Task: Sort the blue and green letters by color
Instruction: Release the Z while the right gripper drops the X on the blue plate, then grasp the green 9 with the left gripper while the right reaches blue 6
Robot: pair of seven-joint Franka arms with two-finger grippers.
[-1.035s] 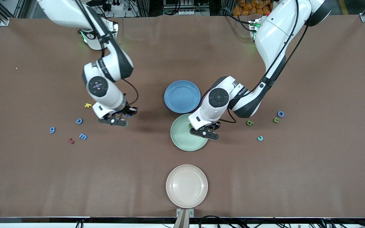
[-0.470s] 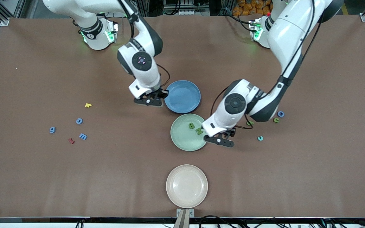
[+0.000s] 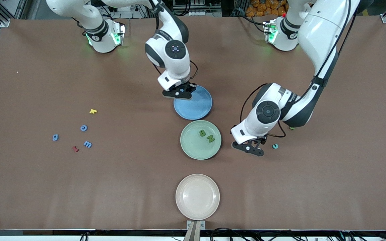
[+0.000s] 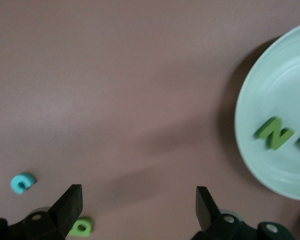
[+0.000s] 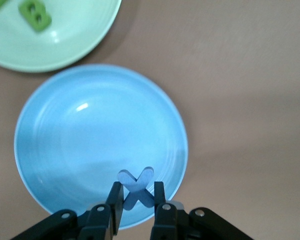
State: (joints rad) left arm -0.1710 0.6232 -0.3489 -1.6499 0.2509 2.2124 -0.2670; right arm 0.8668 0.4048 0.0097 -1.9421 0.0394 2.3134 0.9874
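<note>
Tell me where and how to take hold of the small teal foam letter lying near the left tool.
Come straight down on the teal foam letter; it lies flat on the brown table, so only its outer edges offer purchase. It looks like a curved c: pinch across the closed curve rather than the gap. The open left tool is close beside it.

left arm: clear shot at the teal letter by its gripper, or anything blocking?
Probably yes. The left gripper is open over bare table beside the teal letter, with nothing between them; the green plate lies toward the right arm's end.
</note>
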